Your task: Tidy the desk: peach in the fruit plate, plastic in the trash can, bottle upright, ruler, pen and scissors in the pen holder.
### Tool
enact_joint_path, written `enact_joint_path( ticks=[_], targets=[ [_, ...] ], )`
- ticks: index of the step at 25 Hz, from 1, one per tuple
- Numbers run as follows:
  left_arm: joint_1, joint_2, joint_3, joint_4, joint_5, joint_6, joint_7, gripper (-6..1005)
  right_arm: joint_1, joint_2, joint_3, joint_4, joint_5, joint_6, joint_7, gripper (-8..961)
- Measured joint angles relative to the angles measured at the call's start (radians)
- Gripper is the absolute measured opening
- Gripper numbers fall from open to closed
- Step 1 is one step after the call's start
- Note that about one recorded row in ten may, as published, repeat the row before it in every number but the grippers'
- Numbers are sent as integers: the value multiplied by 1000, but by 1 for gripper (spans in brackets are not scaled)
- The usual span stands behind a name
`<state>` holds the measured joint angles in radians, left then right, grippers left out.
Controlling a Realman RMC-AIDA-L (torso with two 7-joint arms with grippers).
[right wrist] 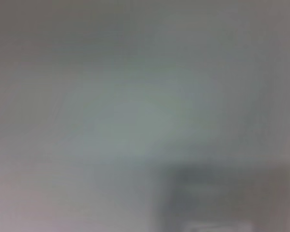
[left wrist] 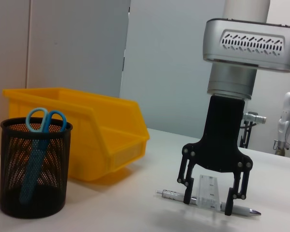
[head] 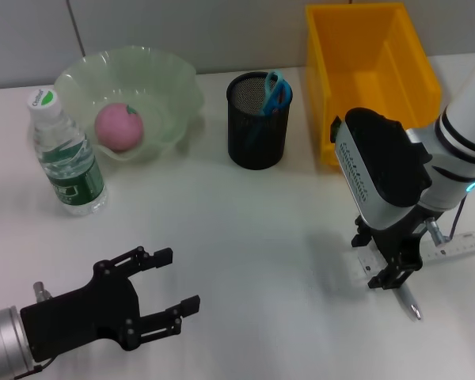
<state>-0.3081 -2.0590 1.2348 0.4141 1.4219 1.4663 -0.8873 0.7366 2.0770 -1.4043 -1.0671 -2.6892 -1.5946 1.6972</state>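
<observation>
Item 1, right tool [head: 392, 267] (also [left wrist: 210, 200]): lowered to the table [head: 245, 237] near its right edge, fingers spread partway and straddling the ruler [left wrist: 208, 202], one on each side; nothing gripped yet. The right wrist view shows only a blur, so contact cannot be confirmed from there.

Item 2, pen: slim, silver-grey, pointed tip, lying flat near the right edge of the table, crossing the ruler.

Item 3, ruler [head: 451, 252]: clear plastic with printed marks, flat on the table, partly under the right tool. It appears to touch or lie beneath the pen (the overlap is hard to resolve).

Item 4, pen holder [head: 258, 120]: black mesh cup, upright, toward the far edge at centre; blue-handled scissors [head: 274, 91] already standing in it.

Item 5, peach [head: 119, 127]: pink, round, in the pale green fruit plate [head: 174, 87] at the far left corner.

Item 6, bottle [head: 66, 157]: clear, green label, white cap, upright beside the fruit plate.

Item 7, trash can [head: 340, 79]: yellow bin at the far right corner; no plastic visible on the table.

Item 8, left tool [head: 165, 289]: idle at the near left corner, fingers wide apart, empty.

Risks, as judged: closing here could catch the pen along with the ruler, dragging both or tipping one out mid-lift. The thin round barrel may roll or pivot if pinched off-centre. A long pen carried crooked could strike the holder's rim or the scissors.
</observation>
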Motion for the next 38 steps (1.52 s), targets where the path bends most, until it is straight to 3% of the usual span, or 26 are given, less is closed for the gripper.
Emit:
enact_joint_path(
  ticks=[21, 27, 38],
  targets=[
    [-6, 0, -14, 2, -2, -1, -7, 809, 13, 0, -12, 31, -9, 14, -7, 647],
    [-6, 0, -14, 2, -2, -1, -8, 809, 18, 0, -16, 50, -10, 20, -7, 528],
    [-4, 2, -14, 15, -3, 10, -37, 809, 5, 1, -3, -3, -4, 5, 1, 430]
  ],
)
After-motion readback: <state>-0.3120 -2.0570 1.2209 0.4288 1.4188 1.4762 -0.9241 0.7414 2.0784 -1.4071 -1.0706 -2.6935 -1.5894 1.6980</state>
